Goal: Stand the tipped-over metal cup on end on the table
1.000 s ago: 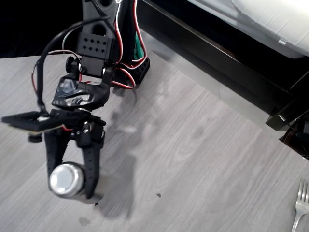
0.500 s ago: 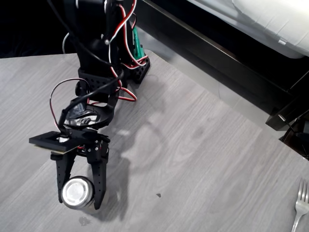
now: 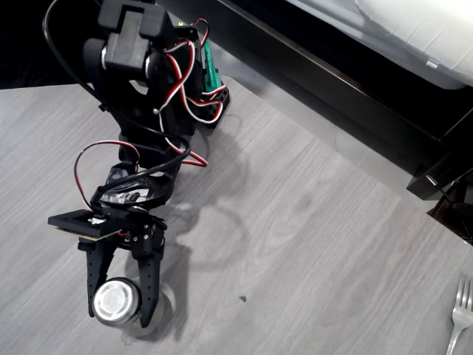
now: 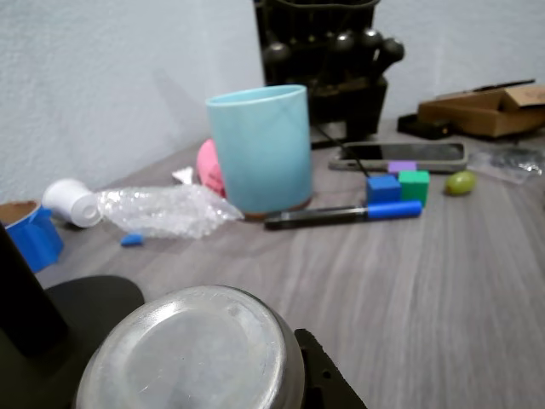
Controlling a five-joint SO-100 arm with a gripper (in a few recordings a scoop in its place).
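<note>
Lowered metal cup (image 3: 116,302) nears tabletop.

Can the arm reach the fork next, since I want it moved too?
Probably not right away: the end effector is shut on the cup, and the fork lies far across the bare table.

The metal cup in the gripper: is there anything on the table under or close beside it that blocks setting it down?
Nothing visible does. The gripper holds the metal cup over bare table. The fork lies far off at the right edge in the overhead view.
</note>
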